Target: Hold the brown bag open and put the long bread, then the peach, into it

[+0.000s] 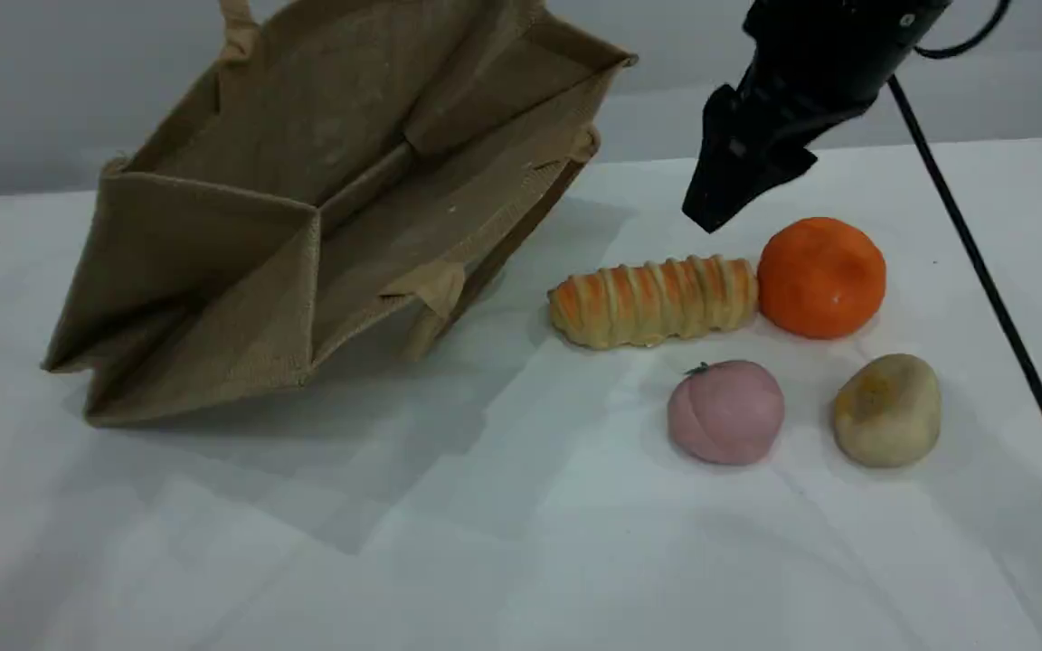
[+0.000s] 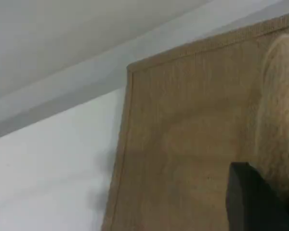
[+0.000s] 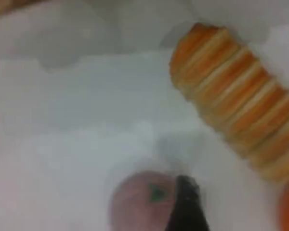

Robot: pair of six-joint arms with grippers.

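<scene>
Orange [image 1: 821, 278] (round) — beside long bread [image 1: 654, 301]

Right gripper [image 1: 711, 215] has clear air straight down to the peach. Orange fruit [image 1: 821, 278] butts the bread's end on its right, peach [image 1: 725, 411] close by. Leftward: bare table [image 1: 521, 434], then brown bag [image 1: 241, 298], mouth wide open.

The table [image 1: 521, 561] is viewed from above at a slant in the scene view, with the bag [image 1: 304, 226] at its left. In the left wrist view the bag's woven wall is seen from very near. In the right wrist view the bread [image 3: 236, 91] and peach [image 3: 135, 207] are looked down on closely; both are shared with the scene view.
</scene>
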